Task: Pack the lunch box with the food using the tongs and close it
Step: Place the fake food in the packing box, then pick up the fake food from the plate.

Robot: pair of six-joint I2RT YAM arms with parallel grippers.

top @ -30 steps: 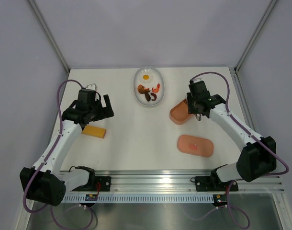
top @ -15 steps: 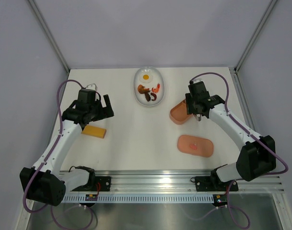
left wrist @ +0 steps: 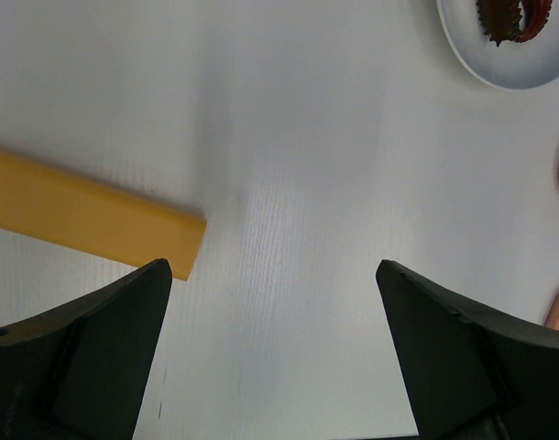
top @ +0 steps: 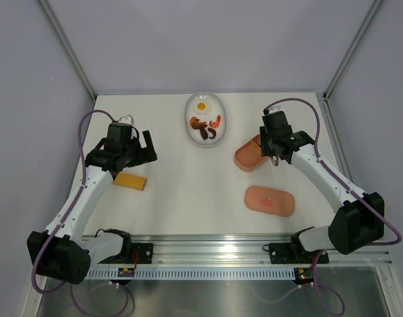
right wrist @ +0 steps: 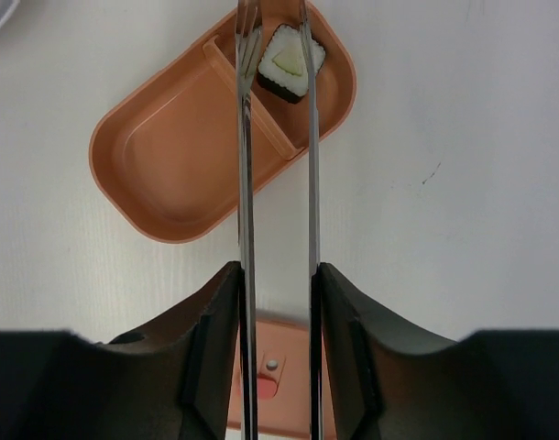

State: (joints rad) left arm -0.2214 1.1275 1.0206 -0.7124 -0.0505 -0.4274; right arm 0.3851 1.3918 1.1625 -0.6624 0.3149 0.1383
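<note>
- Left claw (left wrist: 272, 268): spread wide and empty, hanging over the counter (left wrist: 289, 137) beside the yellow block (left wrist: 87, 215).
- White dish (top: 187, 120): fried egg (top: 201, 105), brown bits (top: 205, 131) and orange piece (top: 217, 121) lie on it, not yet packed.
- Lunch box (right wrist: 169, 174): open on the counter. The black-and-white piece (right wrist: 287, 62) is at its small compartment, between the tong tips. Pinched or let go, cannot tell.
- Right claw (right wrist: 275, 284): closed partway, gripping both arms of the tongs (right wrist: 244, 183).
- Lid (top: 284, 203): off, flat on the counter apart from the box. Closing is left to do.
</note>
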